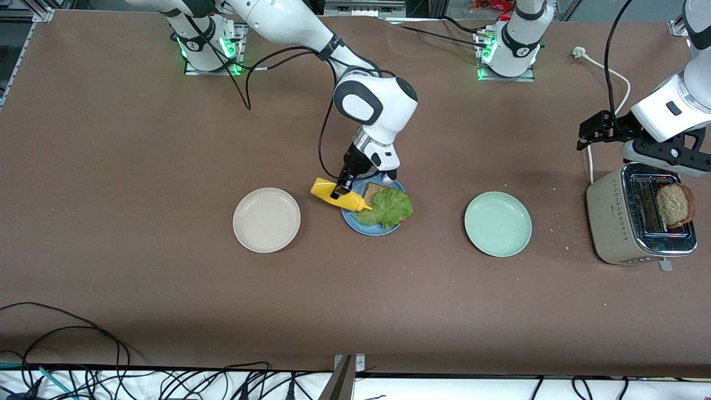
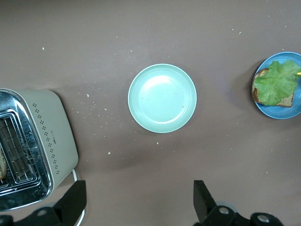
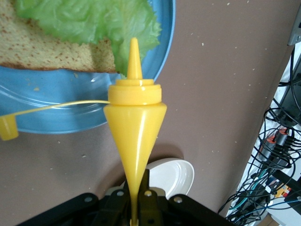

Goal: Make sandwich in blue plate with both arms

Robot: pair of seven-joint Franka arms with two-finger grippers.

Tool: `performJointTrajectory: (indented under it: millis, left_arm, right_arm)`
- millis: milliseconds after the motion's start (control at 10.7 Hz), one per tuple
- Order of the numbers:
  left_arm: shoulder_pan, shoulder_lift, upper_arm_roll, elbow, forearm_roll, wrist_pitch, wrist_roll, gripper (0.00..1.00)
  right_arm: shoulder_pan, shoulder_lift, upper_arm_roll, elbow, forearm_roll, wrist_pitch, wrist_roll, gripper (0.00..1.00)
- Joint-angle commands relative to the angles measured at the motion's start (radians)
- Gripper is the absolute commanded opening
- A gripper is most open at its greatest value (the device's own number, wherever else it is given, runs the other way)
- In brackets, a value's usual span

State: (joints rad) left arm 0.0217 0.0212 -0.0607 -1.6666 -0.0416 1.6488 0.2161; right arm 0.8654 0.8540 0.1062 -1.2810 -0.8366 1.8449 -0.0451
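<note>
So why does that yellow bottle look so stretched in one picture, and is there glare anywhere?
Right wrist view: the mustard bottle, seen end-on and close, looks stretched, and the blue plate shows a wet-looking sheen. Left wrist view: a soft bright patch sits on the mint-green plate. Front view: the toaster top glints and green lights glow at the arms' bases.

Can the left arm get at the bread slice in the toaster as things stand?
Probably yes. The left gripper hangs open over the toaster, and the bread slice sticks up from its slot uncovered. The right gripper, shut on the mustard bottle, is over the blue plate.
</note>
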Motion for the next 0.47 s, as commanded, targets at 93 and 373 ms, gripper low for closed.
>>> performJointTrajectory:
  millis: [93,373]
  left_arm:
    - [0.000,0.016,0.002,0.016,-0.009,-0.017,0.005,1.00]
    - [0.003,0.017,0.002,0.018,-0.009,-0.024,0.003,1.00]
  right_arm:
    - [-0.006,-0.015,0.018,-0.012,-0.035,-0.019,0.025,0.00]
    - [-0.095,-0.106,0.059,0.017,0.067,-0.047,-0.018,0.00]
